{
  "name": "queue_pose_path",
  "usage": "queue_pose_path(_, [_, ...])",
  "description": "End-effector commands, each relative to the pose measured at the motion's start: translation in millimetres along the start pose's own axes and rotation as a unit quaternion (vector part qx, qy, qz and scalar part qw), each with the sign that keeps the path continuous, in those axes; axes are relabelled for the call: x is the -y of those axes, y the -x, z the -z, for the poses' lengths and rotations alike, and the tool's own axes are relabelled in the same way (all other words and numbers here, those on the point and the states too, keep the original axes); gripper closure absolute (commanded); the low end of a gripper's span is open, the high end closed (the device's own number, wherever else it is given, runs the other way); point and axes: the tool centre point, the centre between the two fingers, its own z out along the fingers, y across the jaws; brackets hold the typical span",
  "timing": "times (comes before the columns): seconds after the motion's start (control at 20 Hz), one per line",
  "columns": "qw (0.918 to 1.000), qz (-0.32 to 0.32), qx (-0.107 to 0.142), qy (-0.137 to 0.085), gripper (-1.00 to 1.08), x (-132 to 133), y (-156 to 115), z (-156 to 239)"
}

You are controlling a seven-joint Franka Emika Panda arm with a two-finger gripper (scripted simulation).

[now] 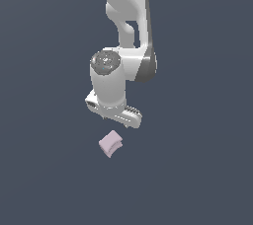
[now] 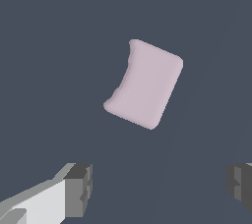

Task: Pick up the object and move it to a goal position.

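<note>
The object (image 1: 111, 143) is a small pale pink-lilac block with a curved notch in one side. It lies on the dark grey floor, just below the arm's hand in the exterior view. In the wrist view the object (image 2: 144, 84) lies flat, apart from the fingers. My gripper (image 2: 158, 188) is open and empty, with its fingertips (image 2: 78, 188) spread wider than the block. In the exterior view the gripper (image 1: 114, 118) hangs above the block and its fingers are mostly hidden behind the hand.
The dark grey floor (image 1: 197, 169) runs flat all around. The white arm (image 1: 126, 17) rises toward the top of the exterior view.
</note>
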Motion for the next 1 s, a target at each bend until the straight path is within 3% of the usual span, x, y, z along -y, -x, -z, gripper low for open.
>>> queue_pose_path(0.0, [0.9993,-0.038,-0.001,0.0,-0.92,0,-12,-6])
queue_pose_path(0.45, [0.9891,-0.147,-0.005,0.001,-0.92,1,-46,-25])
queue_pose_path(0.95, [0.9804,-0.197,-0.007,0.002,-0.92,1,-60,-35])
